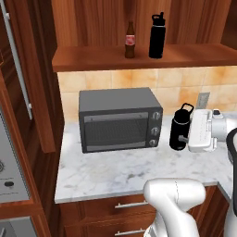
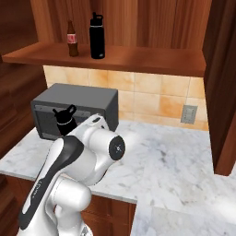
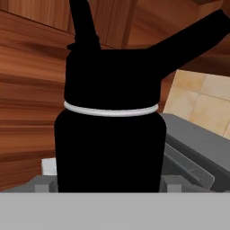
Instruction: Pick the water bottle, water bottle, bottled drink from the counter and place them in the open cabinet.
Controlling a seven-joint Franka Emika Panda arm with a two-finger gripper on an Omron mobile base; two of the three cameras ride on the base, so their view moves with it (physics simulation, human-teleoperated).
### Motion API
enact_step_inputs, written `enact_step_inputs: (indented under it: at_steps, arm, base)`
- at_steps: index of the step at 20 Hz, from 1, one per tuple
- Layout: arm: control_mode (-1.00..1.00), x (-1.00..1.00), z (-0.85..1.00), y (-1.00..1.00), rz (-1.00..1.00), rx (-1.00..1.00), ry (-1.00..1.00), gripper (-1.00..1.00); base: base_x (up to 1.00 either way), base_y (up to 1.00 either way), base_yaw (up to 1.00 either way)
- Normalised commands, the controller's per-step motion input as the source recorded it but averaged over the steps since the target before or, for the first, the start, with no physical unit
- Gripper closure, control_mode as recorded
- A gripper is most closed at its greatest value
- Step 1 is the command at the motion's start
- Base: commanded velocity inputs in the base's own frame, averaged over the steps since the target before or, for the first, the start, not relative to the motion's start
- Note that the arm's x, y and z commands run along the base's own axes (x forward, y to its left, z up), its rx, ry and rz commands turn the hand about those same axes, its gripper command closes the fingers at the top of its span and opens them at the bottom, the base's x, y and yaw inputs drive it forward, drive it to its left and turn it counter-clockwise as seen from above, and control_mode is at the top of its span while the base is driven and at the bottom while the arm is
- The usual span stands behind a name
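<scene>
Currently on the books, operator — three task items, two already shelved.

Item 1: bottled drink (image 1: 130, 40), brown with a red label, upright on the cabinet shelf (image 1: 92, 59), neck up.

Item 2: water bottle (image 1: 156, 37), black, upright on the same shelf just right of the brown one, apart from it.

Item 3: second water bottle (image 1: 180, 128), black, at desk level just right of the toaster oven (image 1: 119, 119). You cannot tell whether its base rests on the desk (image 1: 115, 173) or is lifted clear. Long axis vertical, cap and loop on top, spout angled off to one side in the hand view.

Tool (image 1: 187, 137): reaching in sideways from the right, level with the bottle's body. The bottle sits dead ahead of it, squarely between the finger tips (image 3: 173, 183), which flank its lower body at either side. Jaws stand wide, about the bottle's width — you can judge them set on the bottle, though actual contact is hard to confirm.

Relation that counts: the shelf lies above and behind the bottle, with free space right of item 2. Keep the bottle's axis vertical on the way.
</scene>
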Motion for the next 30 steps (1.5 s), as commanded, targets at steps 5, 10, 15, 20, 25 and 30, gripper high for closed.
enact_step_inputs:
  at_steps: [5, 10, 15, 20, 25, 30]
  arm:
    - [-1.00, -0.03, 0.14, 0.00, -0.10, 0.00, -0.01, 1.00]
    - [-1.00, -0.18, 0.55, -0.06, -0.27, 0.00, 0.05, 1.00]
    - [-1.00, -0.21, 0.58, -0.15, -0.33, 0.00, 0.16, 1.00]
    - [-1.00, -0.26, 0.51, -0.25, -0.29, 0.00, 0.15, 1.00]
    - [-1.00, -0.16, 0.37, -0.24, -0.21, 0.00, 0.06, 1.00]
    - [-1.00, -0.20, 0.49, -0.27, -0.12, 0.02, 0.00, 1.00]
  base:
    - [0.00, 0.00, 0.00]
    - [0.00, 0.00, 0.00]
    - [0.00, 0.00, 0.00]
    - [0.00, 0.00, 0.00]
    - [0.00, 0.00, 0.00]
    - [0.00, 0.00, 0.00]
